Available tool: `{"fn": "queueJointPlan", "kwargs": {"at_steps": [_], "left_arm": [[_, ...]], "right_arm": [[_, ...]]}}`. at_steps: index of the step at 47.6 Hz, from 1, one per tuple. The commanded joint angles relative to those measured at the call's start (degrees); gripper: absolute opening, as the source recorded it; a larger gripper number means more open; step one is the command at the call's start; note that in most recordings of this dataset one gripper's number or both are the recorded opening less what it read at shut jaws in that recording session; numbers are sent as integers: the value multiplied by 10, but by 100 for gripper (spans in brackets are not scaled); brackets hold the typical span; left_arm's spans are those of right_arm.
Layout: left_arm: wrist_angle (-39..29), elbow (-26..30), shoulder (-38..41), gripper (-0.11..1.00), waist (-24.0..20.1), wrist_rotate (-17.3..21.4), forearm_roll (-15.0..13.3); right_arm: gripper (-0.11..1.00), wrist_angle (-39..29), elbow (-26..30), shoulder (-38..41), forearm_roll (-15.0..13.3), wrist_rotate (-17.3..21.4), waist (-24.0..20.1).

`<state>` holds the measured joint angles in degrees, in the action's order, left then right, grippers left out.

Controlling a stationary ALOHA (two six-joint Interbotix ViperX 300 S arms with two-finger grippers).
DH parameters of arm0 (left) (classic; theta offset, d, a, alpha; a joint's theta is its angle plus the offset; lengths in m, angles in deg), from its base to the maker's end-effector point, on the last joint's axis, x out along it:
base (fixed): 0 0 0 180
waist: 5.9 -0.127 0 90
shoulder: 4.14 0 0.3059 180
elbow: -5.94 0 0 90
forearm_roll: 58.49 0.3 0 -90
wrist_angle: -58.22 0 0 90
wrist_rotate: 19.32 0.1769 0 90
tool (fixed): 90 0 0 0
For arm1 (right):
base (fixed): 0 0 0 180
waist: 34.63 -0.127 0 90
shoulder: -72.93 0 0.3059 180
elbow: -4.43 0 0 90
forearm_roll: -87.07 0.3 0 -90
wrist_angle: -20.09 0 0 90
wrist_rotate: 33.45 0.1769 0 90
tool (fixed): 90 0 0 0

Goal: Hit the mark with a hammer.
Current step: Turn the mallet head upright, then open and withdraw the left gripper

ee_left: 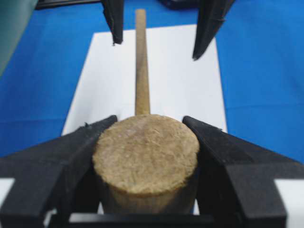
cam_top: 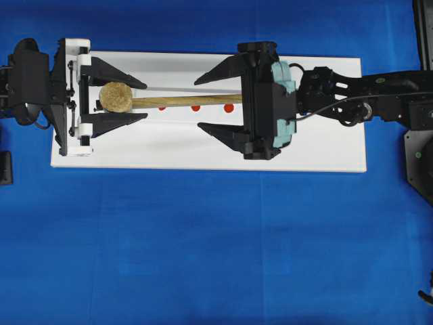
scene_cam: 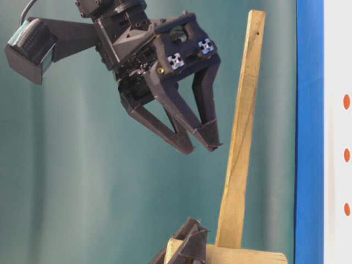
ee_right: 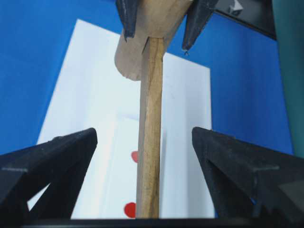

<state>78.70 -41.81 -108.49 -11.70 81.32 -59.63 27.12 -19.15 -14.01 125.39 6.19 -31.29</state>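
Note:
The hammer is a light wooden mallet, and my left gripper [cam_top: 144, 100] is shut on its thick head [cam_top: 116, 97], one black finger on each side [ee_left: 145, 154]. Its thin handle [cam_top: 193, 101] runs right above the white block [cam_top: 325, 145]. My right gripper [cam_top: 198, 103] stands open with a finger on either side of the handle's end, touching nothing; in the right wrist view the handle [ee_right: 151, 133] has clear gaps on both sides. The mark [cam_top: 229, 107], the right-end red dot, lies just below the handle and shows beside it [ee_right: 129, 209]. The middle dot [cam_top: 195, 107] and left dot [cam_top: 162, 108] are partly covered.
The white block lies on a blue cloth [cam_top: 203, 257] that covers the table. The right arm's links [cam_top: 379, 95] reach in from the right edge. In the table-level view the open right gripper [scene_cam: 203, 148] hangs beside the handle [scene_cam: 242, 126].

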Motion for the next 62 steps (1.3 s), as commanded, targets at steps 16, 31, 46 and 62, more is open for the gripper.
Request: {"fn": "queueJointPlan", "kwargs": {"at_steps": [16,31,46,62], "left_arm": [[1,21,-8,44,9,1,1],[1,26,-8,44,22,5,1],[1,30,-8,44,25,8,1],[4,33,-8,44,25,10,1]], "right_arm": [[91,2,43,71,11,34,4],[86,2,35,80,14,36,16],[13,-11,34,80,11,30,16],[0,-14,36,80,12,31,16]]}}
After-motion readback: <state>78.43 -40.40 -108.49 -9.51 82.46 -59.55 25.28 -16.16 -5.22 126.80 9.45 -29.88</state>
